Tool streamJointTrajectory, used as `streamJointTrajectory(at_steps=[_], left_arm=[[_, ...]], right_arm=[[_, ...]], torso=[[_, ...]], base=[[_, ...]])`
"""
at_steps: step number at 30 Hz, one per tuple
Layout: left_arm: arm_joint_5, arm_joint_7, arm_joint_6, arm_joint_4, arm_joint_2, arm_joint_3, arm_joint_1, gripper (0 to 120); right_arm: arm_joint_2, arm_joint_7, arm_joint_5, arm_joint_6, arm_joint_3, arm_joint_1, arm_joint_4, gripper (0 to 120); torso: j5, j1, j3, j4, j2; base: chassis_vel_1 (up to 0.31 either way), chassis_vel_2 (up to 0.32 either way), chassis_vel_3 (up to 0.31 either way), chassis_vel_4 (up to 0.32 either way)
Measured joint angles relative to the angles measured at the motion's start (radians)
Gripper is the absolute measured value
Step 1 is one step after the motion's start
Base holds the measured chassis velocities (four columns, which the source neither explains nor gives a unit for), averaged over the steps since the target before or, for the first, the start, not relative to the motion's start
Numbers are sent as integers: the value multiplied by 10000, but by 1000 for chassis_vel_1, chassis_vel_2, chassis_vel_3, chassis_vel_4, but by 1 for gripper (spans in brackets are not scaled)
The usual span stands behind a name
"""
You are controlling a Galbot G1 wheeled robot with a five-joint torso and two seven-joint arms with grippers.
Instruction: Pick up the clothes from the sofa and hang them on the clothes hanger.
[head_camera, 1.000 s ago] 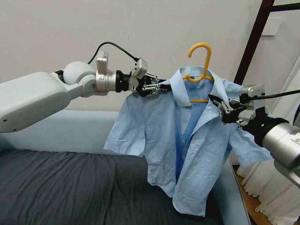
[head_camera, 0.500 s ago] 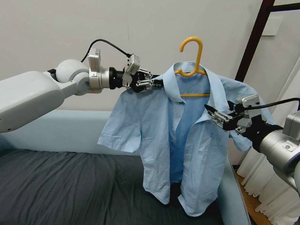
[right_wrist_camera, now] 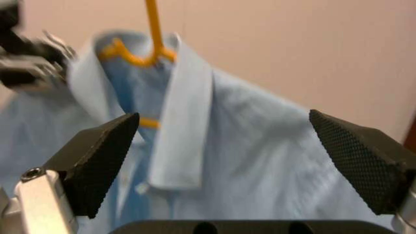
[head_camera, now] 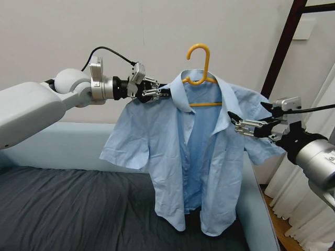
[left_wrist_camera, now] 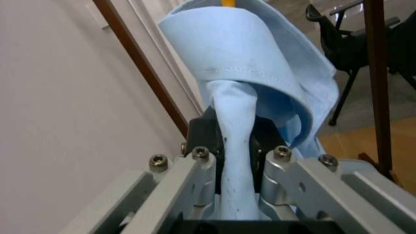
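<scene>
Both outstretched: left gripper (head_camera: 163, 93) pinches shirt (head_camera: 152, 151) shoulder; right gripper (head_camera: 235, 123) spread alongside.

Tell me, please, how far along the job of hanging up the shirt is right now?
Done: the blue shirt is off the sofa and sits on the yellow hanger. In hand: the left gripper holds it in the air, jaws shut on a shoulder; the right gripper is open at the shirt's front. Left: the hanger's hook hangs on nothing yet; the dark post stands to the right.
</scene>
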Motion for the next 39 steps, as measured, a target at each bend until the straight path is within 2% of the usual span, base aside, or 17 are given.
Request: streamJointTrajectory(at_steps=[3,6,7,8,10,12,13,16,18,21,24,28,30,31,32,34,39], left_arm=[[-43,184,-9,46,20,12,-15,7],[-150,478,-29,-34,121,-24,19,7],[-167,591,-58,-63,175,-89,76,7],[-167,591,-58,-63,175,-89,76,7],[-236,731,-121,-81,185,-229,235,7],[-302,851,-126,-74,46,-320,335,7],[-302,851,-126,-74,46,-320,335,7],[-267,1050,-127,-188,62,-500,503,7],[-237,1106,-127,-219,110,-541,557,7],[-34,1292,-136,-266,277,-699,748,7],[92,1344,-138,-291,311,-766,863,7],[278,1334,-128,-377,290,-854,1094,7],[363,1234,-100,-512,223,-885,1175,7],[399,1206,-100,-563,183,-891,1185,7],[399,1206,-100,-563,183,-891,1185,7],[432,1203,-96,-641,134,-890,1186,7],[475,1268,-77,-814,188,-828,1115,7]], right_arm=[[-139,-642,72,335,103,194,1,100],[-600,-2227,103,822,112,280,-485,100],[-754,-3318,238,970,111,324,-843,100],[-754,-3318,238,970,111,324,-843,100],[-995,-6050,394,1327,111,447,-1983,100],[-1180,-7912,227,1436,110,514,-2976,100],[-1180,-7912,227,1436,110,514,-2976,100],[-1623,-9762,-720,1504,29,475,-4075,100],[-1783,-10195,-1194,1532,-17,419,-4311,100],[-2172,-11372,-2821,1770,-84,291,-4954,100],[-2352,-11570,-3089,1712,-81,263,-5018,100],[-2635,-11397,-3174,1120,-47,186,-4745,100],[-2732,-10724,-3235,323,-47,131,-4383,100],[-2709,-10479,-3174,-92,-36,131,-4242,98],[-2709,-10479,-3174,-92,-36,131,-4242,98],[-2655,-10167,-3079,-723,-34,121,-4011,89],[-2682,-10118,-3154,-1044,-80,57,-3952,88]], torso=[[0,0,0,-1,0],[-2,0,-1,-2,0],[0,0,-1,-2,1],[0,0,-1,-2,1],[-1,-1,-1,6,0],[1,0,1,2,0],[1,0,1,2,0],[5,2,0,-8,0],[5,1,0,-9,0],[2,1,0,2,0],[1,1,0,5,0],[0,1,0,0,-1],[0,0,0,-3,1],[0,0,0,-3,1],[0,0,0,-3,1],[2,1,0,-2,0],[2,0,0,0,0]], base=[[0,0,0,0],[0,0,0,0],[0,0,0,0],[0,0,0,0],[0,0,0,0],[0,0,0,0],[0,0,0,0],[0,0,0,0],[0,0,0,0],[0,0,0,0],[0,0,0,0],[0,0,0,0],[0,0,0,0],[0,0,0,0],[0,0,0,0],[0,0,0,0],[0,0,0,0]])
